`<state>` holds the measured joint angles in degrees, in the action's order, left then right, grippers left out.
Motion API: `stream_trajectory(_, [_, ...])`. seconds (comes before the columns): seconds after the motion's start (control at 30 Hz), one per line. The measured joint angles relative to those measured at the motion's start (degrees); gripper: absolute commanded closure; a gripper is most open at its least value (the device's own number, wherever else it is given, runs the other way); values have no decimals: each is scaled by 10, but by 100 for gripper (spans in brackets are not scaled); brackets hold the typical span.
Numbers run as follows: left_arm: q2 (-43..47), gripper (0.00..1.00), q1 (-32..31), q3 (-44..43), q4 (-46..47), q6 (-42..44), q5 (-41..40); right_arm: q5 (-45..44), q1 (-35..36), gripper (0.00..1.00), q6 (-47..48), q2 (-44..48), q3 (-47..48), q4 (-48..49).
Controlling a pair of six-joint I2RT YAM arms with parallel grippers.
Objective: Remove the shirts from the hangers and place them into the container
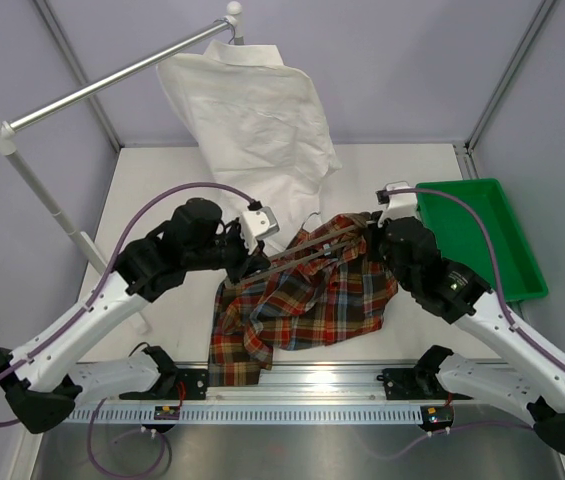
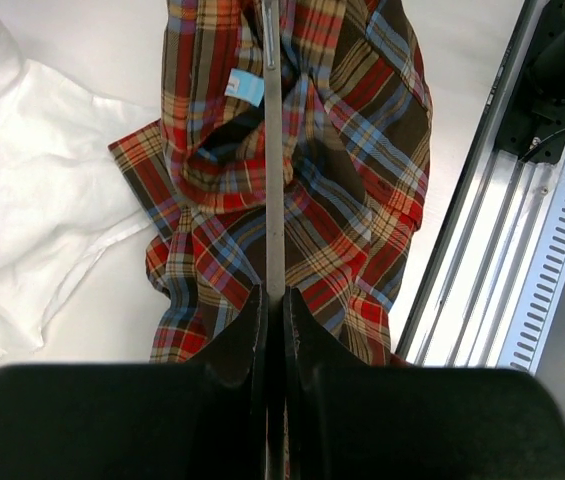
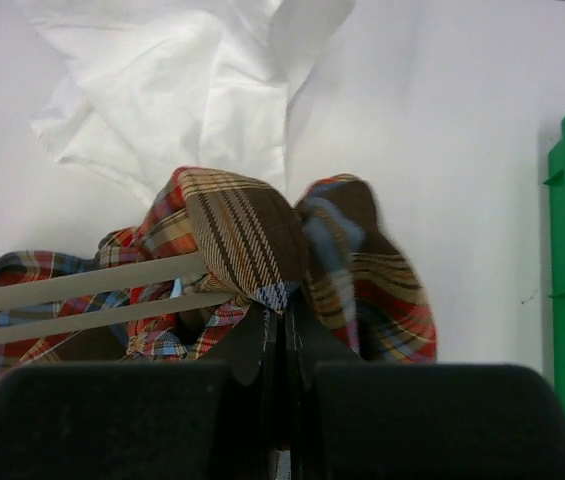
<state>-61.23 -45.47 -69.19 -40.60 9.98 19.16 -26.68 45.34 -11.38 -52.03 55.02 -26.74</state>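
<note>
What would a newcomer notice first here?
The red-orange plaid shirt mid-table, on a thin dark wire hanger: the left end effector grips the hanger, the right end effector the cloth. Behind, a plain off-white shirt hangs from a silver rail; a bright green plastic bin sits right.

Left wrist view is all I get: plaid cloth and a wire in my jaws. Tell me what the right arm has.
Observer: The right gripper has its jaws shut on a bunch of the plaid shirt, beside the hanger.
Operator: Give me the container's position.
Observer: The green container lies on the table just right of the right arm, with no shirt in it.
Operator: Report the white shirt's top.
Observer: The off-white shirt hangs from the silver rail at the back left; its lower part rests on the table.
</note>
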Motion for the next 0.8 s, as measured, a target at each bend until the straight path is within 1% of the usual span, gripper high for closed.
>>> stream_trajectory(0.17, [46, 100, 0, 22, -24, -10, -8, 2, -54, 100, -15, 21, -5, -10])
stream_trajectory(0.47, [127, 100, 0, 48, -76, -38, -52, 4, -80, 100, -34, 16, -9, -23])
stream_trajectory(0.6, [151, 100, 0, 49, -93, -64, -101, 7, -80, 100, -45, 9, -15, -24])
stream_trajectory(0.8, [153, 100, 0, 48, -111, -118, -194, 24, -80, 100, -70, -13, -42, -22])
